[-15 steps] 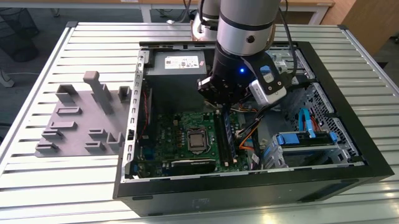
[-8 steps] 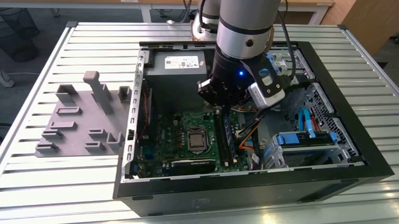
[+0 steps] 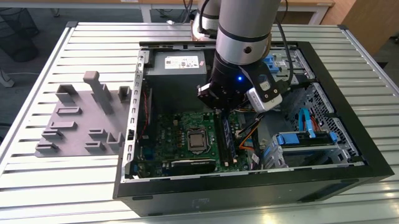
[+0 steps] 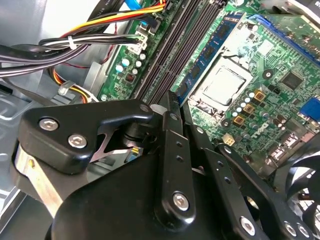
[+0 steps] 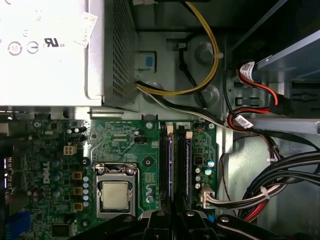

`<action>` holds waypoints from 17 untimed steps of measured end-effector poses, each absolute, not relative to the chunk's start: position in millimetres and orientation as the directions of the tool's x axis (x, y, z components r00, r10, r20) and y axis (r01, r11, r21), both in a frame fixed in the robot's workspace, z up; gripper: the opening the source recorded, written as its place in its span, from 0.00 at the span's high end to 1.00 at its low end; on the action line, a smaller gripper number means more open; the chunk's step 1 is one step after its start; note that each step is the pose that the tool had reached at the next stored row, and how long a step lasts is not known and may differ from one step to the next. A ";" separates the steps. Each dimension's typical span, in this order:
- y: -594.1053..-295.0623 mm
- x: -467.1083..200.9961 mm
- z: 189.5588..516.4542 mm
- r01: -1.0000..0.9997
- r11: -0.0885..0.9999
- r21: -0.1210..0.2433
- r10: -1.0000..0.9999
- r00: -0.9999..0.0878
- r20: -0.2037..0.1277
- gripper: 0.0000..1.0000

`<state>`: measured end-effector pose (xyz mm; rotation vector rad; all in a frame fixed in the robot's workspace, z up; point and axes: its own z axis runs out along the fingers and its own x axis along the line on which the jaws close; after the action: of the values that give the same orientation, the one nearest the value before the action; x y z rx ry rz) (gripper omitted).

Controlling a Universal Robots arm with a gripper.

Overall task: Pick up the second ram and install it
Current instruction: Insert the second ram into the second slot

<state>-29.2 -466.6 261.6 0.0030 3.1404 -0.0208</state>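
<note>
You had the jaws lowered deep into the open computer case [image 3: 365, 161], straight over the memory slots of the green motherboard [image 5: 120, 135], which is the only way to reach a slot from above. I judged the blue stick standing on edge in the slot line running out from directly under the jaws to be the second ram [image 5: 170, 165]. In the second wrist view it [image 4: 215, 42] stuck out from the jaw tips, beside the processor socket [image 4: 222, 85]. The jaws gripped it. The bundled cables [image 5: 280, 170] lay off to the side of the jaws away from the socket, clear of the slots. The grey holder [image 3: 81, 121] sat on the slatted surface [image 3: 37, 177], well apart from the jaws, outside the case.
</note>
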 end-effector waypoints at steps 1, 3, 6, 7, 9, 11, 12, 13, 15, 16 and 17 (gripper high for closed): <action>-466.6 -29.2 260.8 0.002 1.000 -0.013 0.002 -1.000 -0.001 0.86; -466.6 -29.2 260.3 0.002 1.000 -0.014 0.002 -1.000 -0.001 0.86; -466.6 -29.2 260.0 0.002 1.000 -0.013 0.002 -1.000 -0.001 0.86; -466.6 -29.2 260.0 0.002 1.000 -0.013 0.002 -1.000 -0.001 0.86; -466.6 -29.2 259.9 0.002 1.000 -0.013 0.002 -1.000 -0.001 0.86; -466.6 -29.2 259.8 0.002 1.000 -0.013 0.002 -1.000 -0.001 0.86; -466.6 -29.2 259.7 0.002 1.000 -0.013 0.002 -1.000 -0.001 0.86; -466.6 -29.2 259.6 0.002 1.000 -0.013 0.002 -1.000 -0.001 0.86; -467.2 -29.1 259.2 0.002 1.000 -0.013 0.002 -1.000 -0.001 0.86; -467.6 -29.1 259.1 0.002 1.000 -0.013 0.002 -1.000 -0.001 0.86; -468.1 -29.1 258.7 0.002 1.000 -0.013 0.002 -1.000 -0.001 0.86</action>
<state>-29.1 -468.1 258.7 0.0029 3.1404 -0.0208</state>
